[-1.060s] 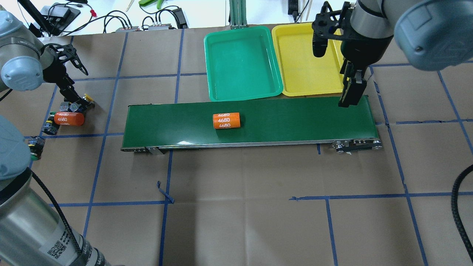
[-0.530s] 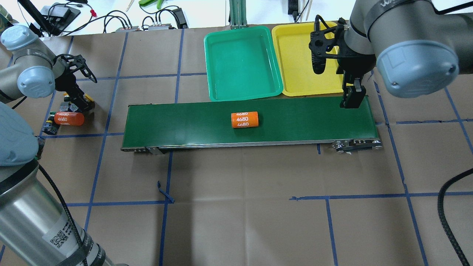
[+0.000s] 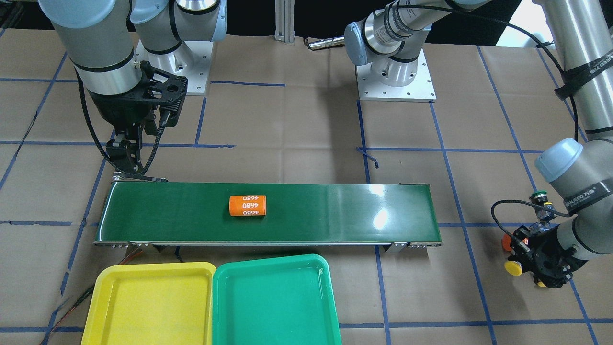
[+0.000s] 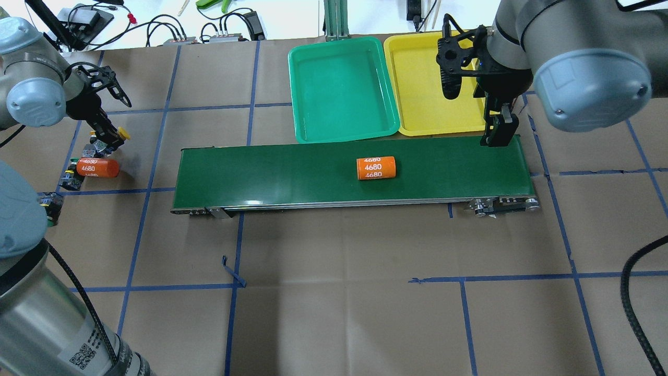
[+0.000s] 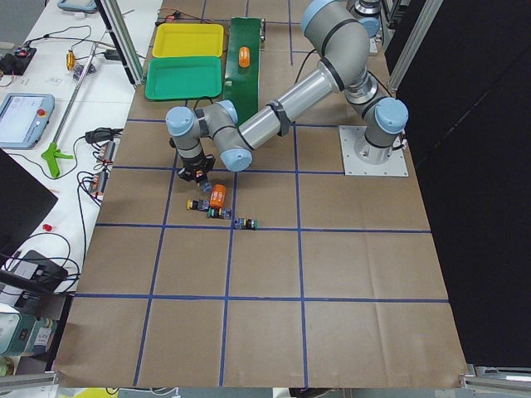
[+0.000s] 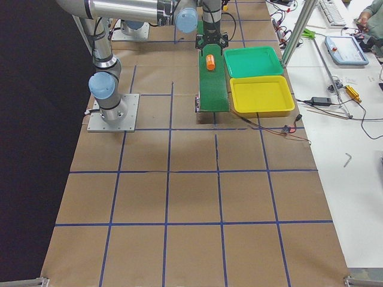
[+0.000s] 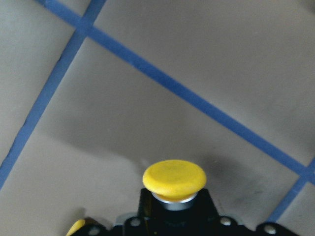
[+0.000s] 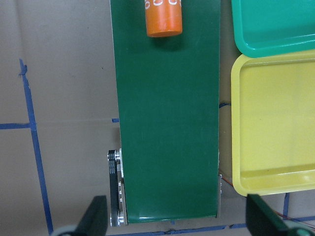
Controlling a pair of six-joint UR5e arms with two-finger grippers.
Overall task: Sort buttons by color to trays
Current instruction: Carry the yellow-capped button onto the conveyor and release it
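Sorting is hardly begun: the green tray [image 4: 339, 89] and the yellow tray [image 4: 422, 99] at 12 o'clock of the table [image 4: 334, 303] lie empty, the left pincer [image 4: 107, 137] at 9 o'clock grips one yellow button [image 7: 174, 178], and the right pincer [image 4: 499, 131] stands wide open, holding nothing.

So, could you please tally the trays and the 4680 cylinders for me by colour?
Orange cylinders: 2
Yellow trays: 1
Green trays: 1
Total: 4
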